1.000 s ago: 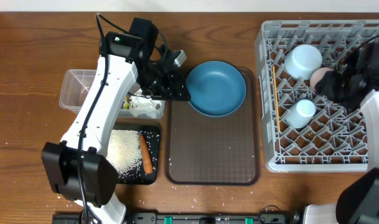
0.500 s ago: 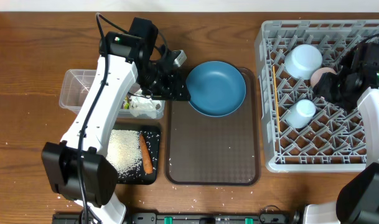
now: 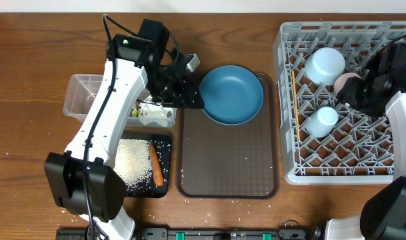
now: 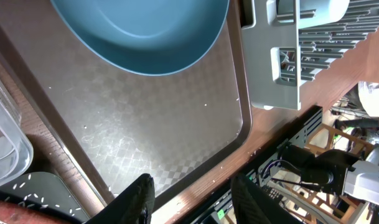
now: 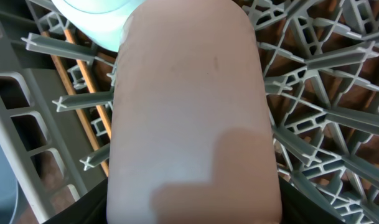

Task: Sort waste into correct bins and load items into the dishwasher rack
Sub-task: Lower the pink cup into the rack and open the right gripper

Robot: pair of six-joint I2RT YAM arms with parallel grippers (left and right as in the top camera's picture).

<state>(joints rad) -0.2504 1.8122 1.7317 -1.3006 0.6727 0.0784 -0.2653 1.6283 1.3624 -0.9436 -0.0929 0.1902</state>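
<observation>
The pale pink cup (image 3: 347, 81) sits among the pegs of the dishwasher rack (image 3: 287, 143), toward the bench's far right corner. The right gripper (image 3: 360, 91) is clamped on it. In the right wrist view the cup (image 5: 189, 112) fills the space between the two dark fingers (image 5: 83, 210), one on each side of it.

Just beside the cup, toward the far edge, is the pale blue bowl (image 3: 325, 65). The light blue cup (image 3: 323, 121) lies on the side nearer the front edge. The chopsticks (image 3: 295, 100) run along the rack's left side.

At mid-bench the dark blue plate (image 3: 233, 93) rests on the far end of the brown serving tray (image 3: 226, 167). The left gripper (image 3: 189, 95) is at the plate's left rim. In the left wrist view its fingers (image 4: 136, 199) are spread, with the tray's rim and bare table between them, and the plate (image 4: 145, 31) lies ahead of the tips.

Toward the left edge, the clear tub (image 3: 83, 93) holds the crumpled white paper (image 3: 156, 115) and the wrapper (image 3: 134, 110). The black tray (image 3: 165, 185), nearer the front edge, holds the rice (image 3: 133, 163) and the carrot (image 3: 157, 165).
</observation>
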